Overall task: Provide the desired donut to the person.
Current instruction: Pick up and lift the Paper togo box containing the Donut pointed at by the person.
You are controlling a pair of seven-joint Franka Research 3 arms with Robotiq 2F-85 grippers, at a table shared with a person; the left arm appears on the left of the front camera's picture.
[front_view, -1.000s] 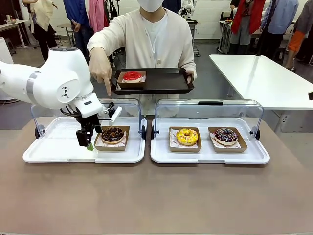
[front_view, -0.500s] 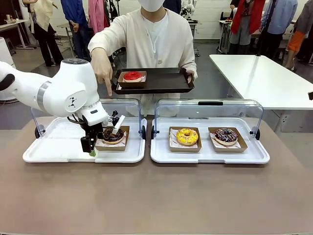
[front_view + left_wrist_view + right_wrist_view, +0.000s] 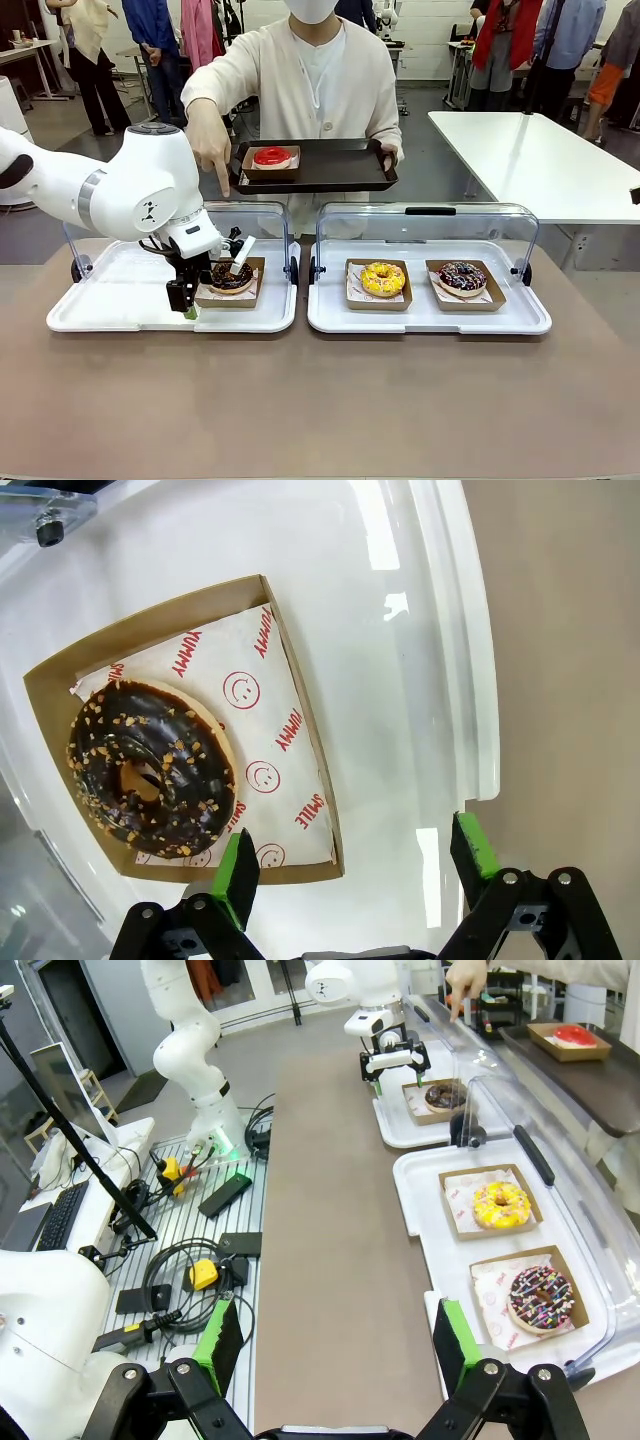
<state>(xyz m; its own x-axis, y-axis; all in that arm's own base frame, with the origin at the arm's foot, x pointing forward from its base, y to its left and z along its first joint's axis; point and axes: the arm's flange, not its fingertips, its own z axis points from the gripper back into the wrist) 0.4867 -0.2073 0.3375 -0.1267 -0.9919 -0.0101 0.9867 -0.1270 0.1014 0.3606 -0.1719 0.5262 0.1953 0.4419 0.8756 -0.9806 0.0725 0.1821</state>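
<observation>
Chocolate donut (image 3: 230, 275): in a cardboard tray (image 3: 150, 630) on the white lidded tray (image 3: 110, 300), lower left of the front view. Left arm (image 3: 130, 185) angled down over it. Left jaws wide open, holding nothing, straddling the cardboard tray's edge. The person's hand (image 3: 208, 150) points down above the donut.

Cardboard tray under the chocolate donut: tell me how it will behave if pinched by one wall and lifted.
The cardboard tray looks thin and light, so pinched by one wall it would probably flex and sag under the chocolate donut. The donut lies loose on a printed paper liner, so a tilt might slide it. Its glaze looks easily marred.
</observation>
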